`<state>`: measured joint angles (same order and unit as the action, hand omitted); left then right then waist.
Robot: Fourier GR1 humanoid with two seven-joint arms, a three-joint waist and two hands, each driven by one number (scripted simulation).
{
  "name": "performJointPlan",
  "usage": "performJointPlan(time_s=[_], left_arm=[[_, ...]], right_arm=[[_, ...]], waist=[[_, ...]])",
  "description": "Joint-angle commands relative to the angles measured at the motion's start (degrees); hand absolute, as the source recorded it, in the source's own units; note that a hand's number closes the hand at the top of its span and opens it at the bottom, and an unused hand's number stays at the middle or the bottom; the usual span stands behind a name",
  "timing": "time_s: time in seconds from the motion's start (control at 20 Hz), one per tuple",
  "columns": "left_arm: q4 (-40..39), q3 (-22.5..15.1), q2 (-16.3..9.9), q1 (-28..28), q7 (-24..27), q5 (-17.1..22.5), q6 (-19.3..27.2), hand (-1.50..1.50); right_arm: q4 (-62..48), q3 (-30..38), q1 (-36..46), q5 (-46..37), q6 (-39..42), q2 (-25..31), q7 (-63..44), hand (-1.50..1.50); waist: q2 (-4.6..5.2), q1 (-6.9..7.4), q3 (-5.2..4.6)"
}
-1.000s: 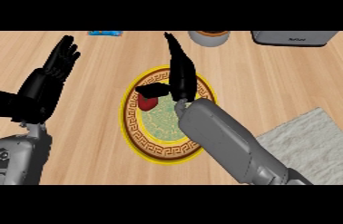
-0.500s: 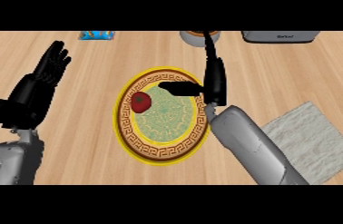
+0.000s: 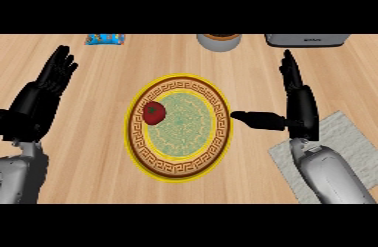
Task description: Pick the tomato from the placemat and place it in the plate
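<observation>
A red tomato (image 3: 153,113) lies inside the round plate (image 3: 179,167), left of its green middle, near the yellow and brown patterned rim. My right hand (image 3: 299,105) is open to the right of the plate, fingers straight and pointing away, thumb stretched toward the plate's rim without touching it. It holds nothing. A grey woven placemat (image 3: 347,141) lies at the right, partly hidden under my right forearm. My left hand (image 3: 38,102) rests open at the left edge, fingers up.
At the back edge stand a blue packet (image 3: 105,39), a round grey container (image 3: 219,41) and a grey appliance (image 3: 310,39). Bare wooden counter surrounds the plate on both sides.
My right hand has moved off the plate to the right, toward the placemat. The tomato stays in the plate where it was let go. The left hand has not moved.
</observation>
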<state>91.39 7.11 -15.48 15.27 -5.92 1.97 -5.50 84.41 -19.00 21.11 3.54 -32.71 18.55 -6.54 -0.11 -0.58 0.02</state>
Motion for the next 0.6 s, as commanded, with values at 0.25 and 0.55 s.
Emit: performJointPlan(time_s=[0.25,0.55], left_arm=[[-2.8,2.5,-1.1,0.6,3.0,0.4,-2.4,0.0],[2.7,1.4,0.0,0.3,-3.0,0.5,-1.5,0.0]], right_arm=[[9.0,9.4,-12.2,4.5,12.6,7.3,4.3,-1.5],[10.9,15.0,-21.9,2.8,15.4,9.9,12.0,-1.5]], waist=[[0.1,0.24,-0.03],[0.02,0.12,-0.02]])
